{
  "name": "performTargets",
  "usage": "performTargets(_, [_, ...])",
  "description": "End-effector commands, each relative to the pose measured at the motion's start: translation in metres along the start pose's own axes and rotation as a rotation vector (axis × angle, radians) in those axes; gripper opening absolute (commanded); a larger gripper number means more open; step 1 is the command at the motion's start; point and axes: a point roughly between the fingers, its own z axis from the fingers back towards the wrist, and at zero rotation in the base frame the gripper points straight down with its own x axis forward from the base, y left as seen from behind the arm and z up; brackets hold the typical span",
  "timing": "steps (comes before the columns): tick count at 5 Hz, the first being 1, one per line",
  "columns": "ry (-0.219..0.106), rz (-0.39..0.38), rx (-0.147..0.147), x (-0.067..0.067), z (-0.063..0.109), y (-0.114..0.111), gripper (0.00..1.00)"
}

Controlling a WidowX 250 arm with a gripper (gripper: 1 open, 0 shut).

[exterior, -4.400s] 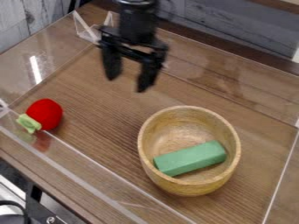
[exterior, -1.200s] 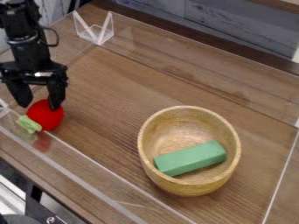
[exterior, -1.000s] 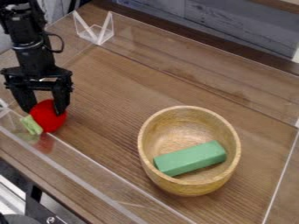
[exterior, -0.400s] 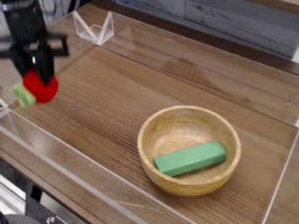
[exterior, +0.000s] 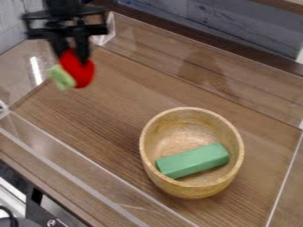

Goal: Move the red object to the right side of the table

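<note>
While pinched in the gripper (exterior: 76, 55) at ten o'clock, the red toy fruit (exterior: 77, 70) looks light, rounded, slippery; grip its middle.

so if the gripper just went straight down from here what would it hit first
Most likely bare table. The gripper points down, shut on the red object, so that would touch first. The bowl sits off to the right, though depth is uncertain.

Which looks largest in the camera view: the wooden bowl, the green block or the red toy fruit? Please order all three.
1. Wooden bowl, clearly largest.
2. Green block, lying inside the bowl.
3. Red toy fruit, held up by the gripper; it looks smaller than the block, though motion blur makes this less sure.
</note>
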Motion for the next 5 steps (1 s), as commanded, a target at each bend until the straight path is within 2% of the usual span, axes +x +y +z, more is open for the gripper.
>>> performTargets(1, [-0.062,0.009,-0.015,-0.001,0.013,-0.039,0.0])
performTargets(2, [-0.053,0.034,-0.026,-0.002,0.009,-0.076,0.0])
performTargets(3, [-0.049,0.09,-0.04,-0.002,0.005,-0.109,0.0])
performTargets(4, [-0.052,0.166,-0.057,-0.009,0.001,-0.145,0.0])
performTargets(5, [-0.063,0.283,-0.07,-0.008,-0.005,-0.168,0.0])
